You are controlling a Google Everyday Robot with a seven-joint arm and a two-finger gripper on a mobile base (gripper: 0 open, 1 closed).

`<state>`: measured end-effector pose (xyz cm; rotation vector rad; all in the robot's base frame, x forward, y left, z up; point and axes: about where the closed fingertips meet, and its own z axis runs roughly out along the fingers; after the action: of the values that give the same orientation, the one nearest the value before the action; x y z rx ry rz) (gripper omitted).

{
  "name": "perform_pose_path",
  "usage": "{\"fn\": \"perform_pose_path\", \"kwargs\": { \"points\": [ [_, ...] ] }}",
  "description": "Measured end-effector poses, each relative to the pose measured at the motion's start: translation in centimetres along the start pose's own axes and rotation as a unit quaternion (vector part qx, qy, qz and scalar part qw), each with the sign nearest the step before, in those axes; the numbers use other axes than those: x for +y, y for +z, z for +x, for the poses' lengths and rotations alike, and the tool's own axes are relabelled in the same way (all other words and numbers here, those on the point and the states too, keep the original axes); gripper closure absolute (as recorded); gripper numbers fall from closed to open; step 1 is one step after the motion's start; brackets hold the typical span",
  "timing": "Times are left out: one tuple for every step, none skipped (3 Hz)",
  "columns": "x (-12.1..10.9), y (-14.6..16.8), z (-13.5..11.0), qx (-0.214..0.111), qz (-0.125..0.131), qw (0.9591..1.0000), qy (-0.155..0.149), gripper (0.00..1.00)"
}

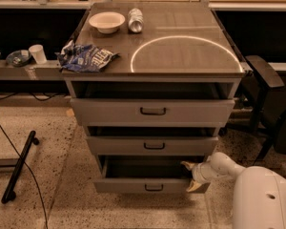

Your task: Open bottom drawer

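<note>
The bottom drawer (128, 185) is the lowest of three grey drawers in the cabinet, with a small black loop handle (154, 188). It stands pulled out past the two drawers above, and its dark inside shows. My gripper (191, 175) is at the drawer's right front corner, on the end of my white arm (224, 166). One pale finger sits over the drawer's top edge and another lies against its front face, so the fingers straddle the front panel.
The middle drawer (152, 145) and top drawer (152, 111) are above, both slightly out. On the cabinet top are a white bowl (107, 21), a can (135, 19) and a blue chip bag (86, 57). A black chair (271, 104) stands at right; a black bar (19, 166) lies on the floor at left.
</note>
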<state>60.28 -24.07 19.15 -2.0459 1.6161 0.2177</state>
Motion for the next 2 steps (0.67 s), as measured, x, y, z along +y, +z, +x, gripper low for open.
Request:
{"fn": "perform_pose_path", "kwargs": {
  "points": [
    [0.00, 0.01, 0.00, 0.000, 0.000, 1.0000, 0.000, 0.00],
    [0.28, 0.08, -0.03, -0.001, -0.002, 1.0000, 0.001, 0.00]
  ]
}}
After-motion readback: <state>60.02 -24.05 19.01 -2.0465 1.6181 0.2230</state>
